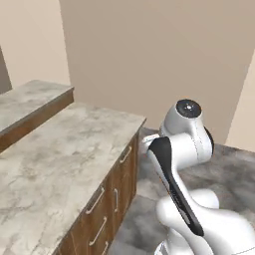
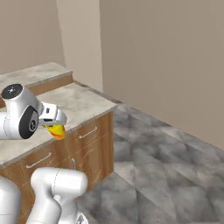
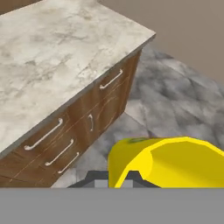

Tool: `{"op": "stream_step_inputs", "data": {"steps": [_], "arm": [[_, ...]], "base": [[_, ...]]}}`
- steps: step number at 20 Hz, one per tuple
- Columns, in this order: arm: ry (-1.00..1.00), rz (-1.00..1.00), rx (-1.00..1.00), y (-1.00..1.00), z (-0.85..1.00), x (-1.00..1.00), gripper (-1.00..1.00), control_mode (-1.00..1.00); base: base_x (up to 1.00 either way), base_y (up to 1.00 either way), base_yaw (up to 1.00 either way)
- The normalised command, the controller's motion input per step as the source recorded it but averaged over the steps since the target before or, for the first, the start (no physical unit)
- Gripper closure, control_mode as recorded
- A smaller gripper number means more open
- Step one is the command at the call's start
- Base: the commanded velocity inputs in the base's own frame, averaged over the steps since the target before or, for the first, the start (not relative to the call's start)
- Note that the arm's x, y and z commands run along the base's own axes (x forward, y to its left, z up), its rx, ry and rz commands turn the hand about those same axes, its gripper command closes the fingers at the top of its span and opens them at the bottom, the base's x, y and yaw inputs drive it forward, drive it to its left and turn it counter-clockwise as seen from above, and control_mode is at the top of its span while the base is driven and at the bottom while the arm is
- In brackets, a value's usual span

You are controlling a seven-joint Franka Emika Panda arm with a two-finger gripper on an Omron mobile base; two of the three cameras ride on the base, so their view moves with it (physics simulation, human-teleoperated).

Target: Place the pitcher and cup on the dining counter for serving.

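Beside the end of the marble counter [image 2: 74, 103], above the grey floor [image 2: 162, 166], the gripper [image 2: 56, 124] is held at about counter-top height, and the cup [image 2: 56, 131] is clamped in it. Its jaws are drawn nearly together on the cup's wall, and no other thing is gripped. From the right base view the cup is seen as a small yellow shape with a red-orange mark, tucked under the white hand and overlapping the counter's front edge. From the hand view the cup [image 3: 170, 162] is seen close up, lying across the lower right of the picture with its open mouth turned away from the counter [image 3: 57, 65]; the finger tips are hidden behind it. The counter's wooden front, with drawers [image 3: 48, 135] and pale handles, is seen below the marble top, and the cup is held off it, out over the floor [image 3: 175, 105]. From the left base view the arm [image 1: 184, 149] is seen folded just beyond the counter's [image 1: 55, 159] corner, and a raised second marble top [image 1: 30, 99] is seen behind the counter, against the beige wall [image 1: 159, 55].
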Motion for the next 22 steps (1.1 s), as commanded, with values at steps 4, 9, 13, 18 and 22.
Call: {"op": "stream_step_inputs", "data": {"steps": [4, 9, 13, 18, 22], "arm": [[0.00, 0.00, 0.00, 0.00, 0.00, 0.00, 1.00, 1.00], [0.00, 0.00, 0.00, 0.00, 0.00, 0.00, 1.00, 1.00], [0.00, 0.00, 0.00, 0.00, 0.00, 0.00, 1.00, 1.00], [0.00, 0.00, 0.00, 0.00, 0.00, 0.00, 1.00, 1.00], [0.00, 0.00, 0.00, 0.00, 0.00, 0.00, 1.00, 1.00]], "base": [[0.00, -0.14, 0.97], [0.03, -0.99, 0.56], [0.09, -1.00, 0.32], [0.34, -1.00, 0.23], [0.32, -1.00, 0.15]]}}
